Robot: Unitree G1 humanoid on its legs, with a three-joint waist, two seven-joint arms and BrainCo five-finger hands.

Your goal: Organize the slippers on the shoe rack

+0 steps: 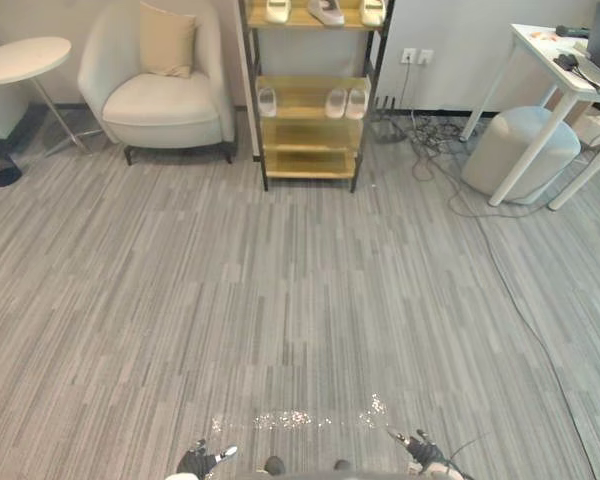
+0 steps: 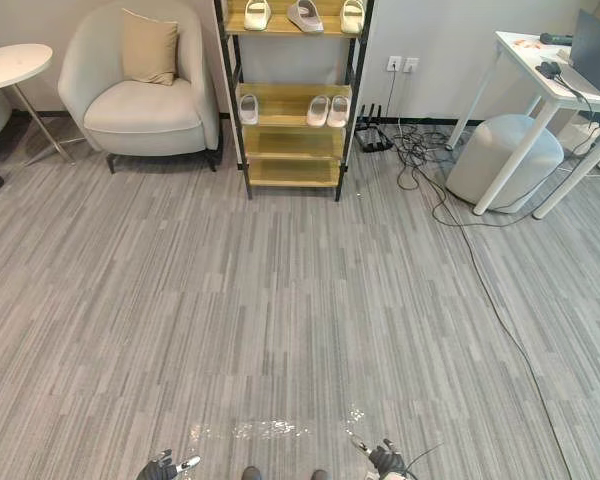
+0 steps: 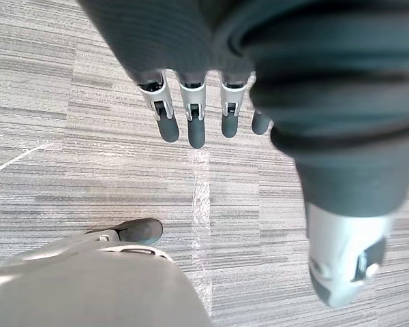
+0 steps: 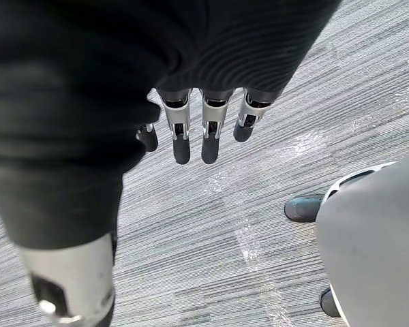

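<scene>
Slippers (image 1: 346, 102) sit on the shoe rack (image 1: 310, 162), far ahead of both hands. The left hand (image 3: 195, 122) and right hand (image 4: 210, 133) hang with fingers straight, holding nothing. Best to walk close first, then reach for the lone slipper (image 1: 267, 100).

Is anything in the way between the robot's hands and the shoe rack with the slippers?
Nothing visible does. Bare carpet lies between the open left hand and right hand and the shoe rack holding the slippers. The armchair stands to its left and the cables to its right, off the path.
</scene>
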